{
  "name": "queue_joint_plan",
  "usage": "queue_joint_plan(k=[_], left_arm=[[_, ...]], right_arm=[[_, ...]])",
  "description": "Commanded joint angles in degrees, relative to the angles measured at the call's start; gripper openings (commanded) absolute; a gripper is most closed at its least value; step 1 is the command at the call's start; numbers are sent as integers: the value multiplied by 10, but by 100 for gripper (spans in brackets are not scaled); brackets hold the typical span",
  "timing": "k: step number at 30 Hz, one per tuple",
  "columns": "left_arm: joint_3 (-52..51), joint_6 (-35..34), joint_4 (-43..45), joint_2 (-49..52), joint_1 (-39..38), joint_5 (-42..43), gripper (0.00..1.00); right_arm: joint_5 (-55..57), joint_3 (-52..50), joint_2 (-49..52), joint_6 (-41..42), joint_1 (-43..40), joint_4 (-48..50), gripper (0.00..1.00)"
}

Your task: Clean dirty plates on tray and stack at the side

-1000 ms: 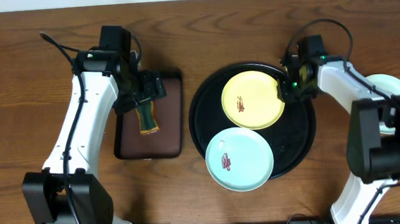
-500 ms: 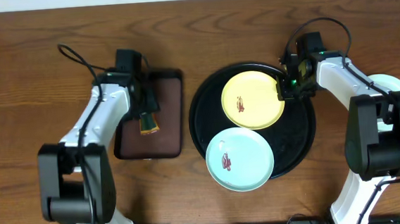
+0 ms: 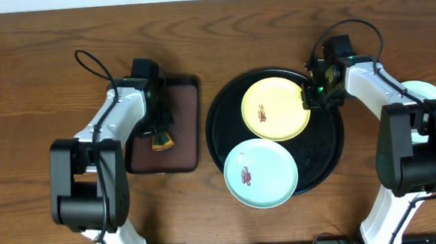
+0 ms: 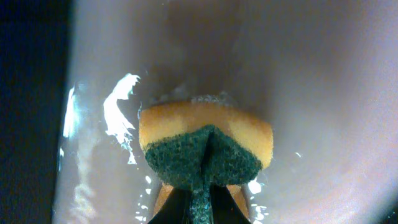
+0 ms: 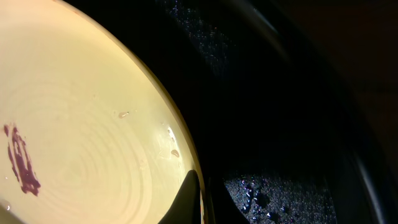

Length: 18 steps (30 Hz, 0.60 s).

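The black tray [image 3: 324, 153] holds a yellow plate [image 3: 275, 108] with a reddish smear. A mint-blue plate [image 3: 260, 173], also smeared, overlaps the tray's front rim. My right gripper [image 3: 309, 96] is shut on the yellow plate's right rim. In the right wrist view one finger [image 5: 188, 194] lies on the yellow plate [image 5: 81, 124] and the other sits below the rim over the tray [image 5: 280, 124]. My left gripper [image 3: 159, 132] is shut on a yellow sponge [image 4: 205, 143] with a green scouring face, which is pinched and folded between the jaws.
The sponge [image 3: 162, 141] sits in a wet dark-brown rectangular tray [image 3: 184, 132] left of the black tray. Another mint-blue plate [image 3: 430, 92] lies on the wooden table at the far right, partly under my right arm.
My left arm has come down over the brown tray and its gripper has gone from wide open to shut on the sponge. The right gripper has tightened on the yellow plate's rim.
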Motion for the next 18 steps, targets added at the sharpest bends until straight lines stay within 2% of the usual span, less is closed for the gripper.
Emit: queue_joint_plan(k=[1,5,12,18], left_arm=[[35,6,0,-65,0,2,7],[25,6,5,-57,-1,2,7],[-16,11,44,20,-14,2,7],[32,29,-13,9,-14,2,7]], right_arm=[[12,-2,17,8,3,-7,1],[12,-2,17,8,3,-7,1],[12,-2,17,8,3,-11,1],[12,-2,17,7,3,-11,1]])
